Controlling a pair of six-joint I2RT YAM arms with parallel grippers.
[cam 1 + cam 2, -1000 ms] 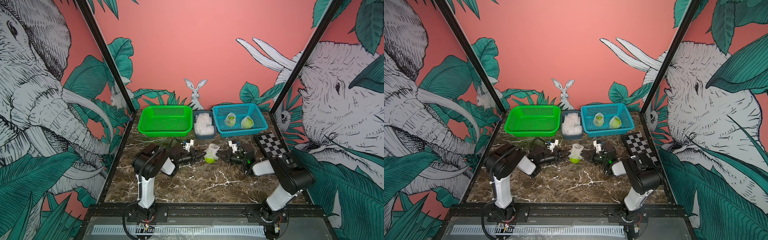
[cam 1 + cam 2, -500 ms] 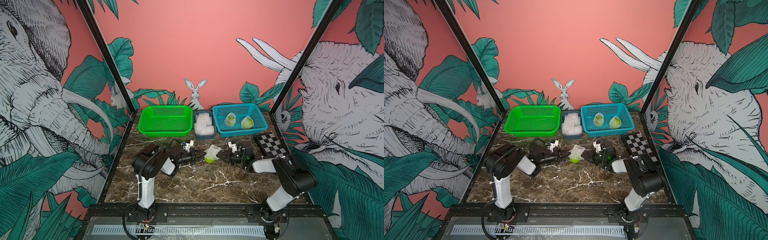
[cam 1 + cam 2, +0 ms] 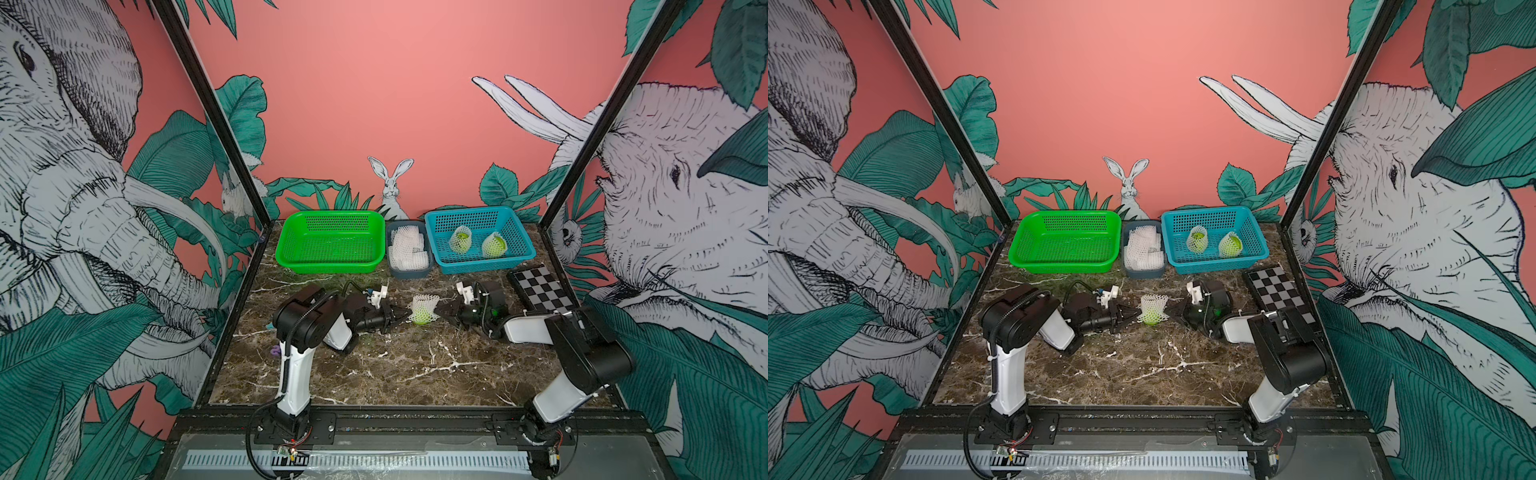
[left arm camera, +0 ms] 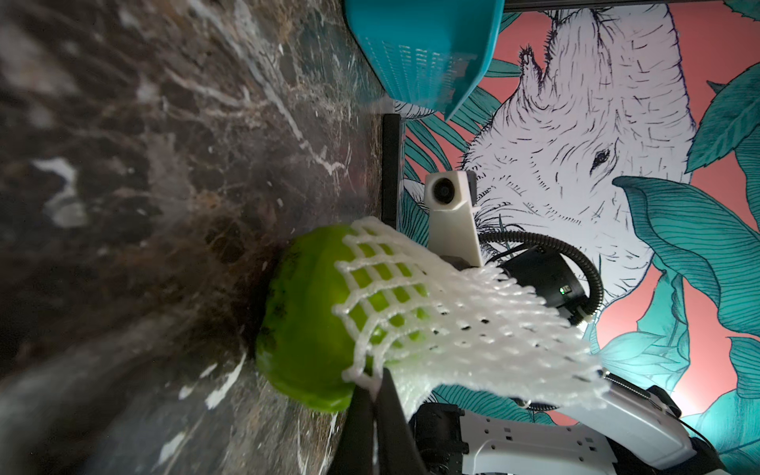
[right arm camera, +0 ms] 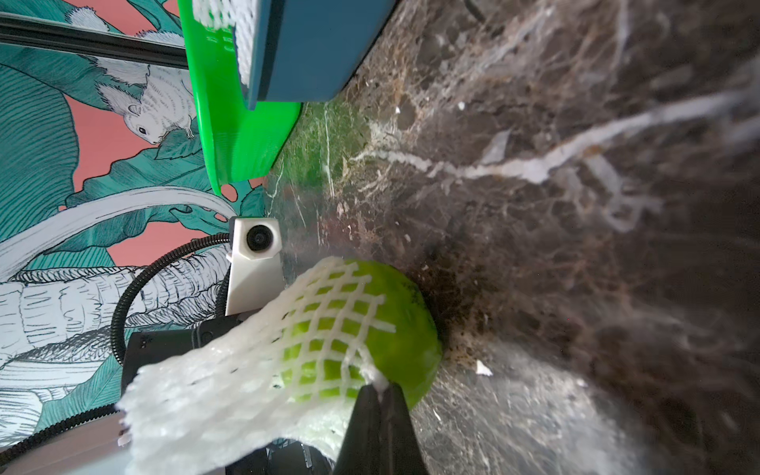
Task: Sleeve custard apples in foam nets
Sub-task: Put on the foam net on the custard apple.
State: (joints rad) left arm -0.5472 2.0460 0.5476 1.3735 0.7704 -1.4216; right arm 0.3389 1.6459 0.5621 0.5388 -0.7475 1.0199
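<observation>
On the middle of the worktop (image 3: 395, 365) a net (image 3: 424, 300) stands upright, mouth up, half over a fruit (image 3: 422, 318), left gripper (image 3: 402, 312) and right gripper (image 3: 443, 311) clenched on its hem either side; 2 netted fruits (image 3: 460, 241) lie in the blue basket (image 3: 482, 266) behind.

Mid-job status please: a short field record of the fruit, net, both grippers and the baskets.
working fruit: custard apple on the table, partly sleeved
foam net: covers upper part, lower part bare
left gripper: shut on foam net edge
right gripper: shut on opposite net edge
blue basket: two sleeved fruits
grey bin: spare nets
green basket: no fruit
</observation>
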